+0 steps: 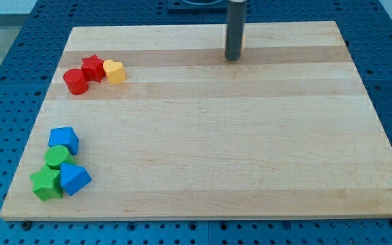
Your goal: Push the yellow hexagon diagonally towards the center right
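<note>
My tip (pixel 233 58) rests on the wooden board (pixel 250 136) near the view's top, a little right of the middle. A thin sliver of yellow (pixel 243 42) shows at the rod's right edge; the rest of that block is hidden behind the rod, so its shape cannot be made out. A yellow heart-like block (pixel 114 71) lies far to the left of the tip, at the upper left of the board.
A red star (pixel 92 67) and a red round block (pixel 76 81) touch beside the yellow heart-like block. At the lower left sit a blue block (pixel 64 140), a green round block (pixel 59 157), a green star (pixel 46 184) and another blue block (pixel 74 179).
</note>
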Controlling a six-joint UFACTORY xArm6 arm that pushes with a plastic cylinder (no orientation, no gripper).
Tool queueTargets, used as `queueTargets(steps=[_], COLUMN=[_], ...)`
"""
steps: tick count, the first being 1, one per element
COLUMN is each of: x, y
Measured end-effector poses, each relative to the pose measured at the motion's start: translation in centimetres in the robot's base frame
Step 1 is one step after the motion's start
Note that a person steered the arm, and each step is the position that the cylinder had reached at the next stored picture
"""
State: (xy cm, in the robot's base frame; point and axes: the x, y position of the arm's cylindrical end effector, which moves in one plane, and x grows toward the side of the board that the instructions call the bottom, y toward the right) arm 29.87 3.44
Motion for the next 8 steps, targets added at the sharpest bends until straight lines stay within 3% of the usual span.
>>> queueTargets(steps=[1,3,6,8], x=[1.6,-4.6,-5.7,-3.5], y=[-5.6,-6.8,-1.3,4.8])
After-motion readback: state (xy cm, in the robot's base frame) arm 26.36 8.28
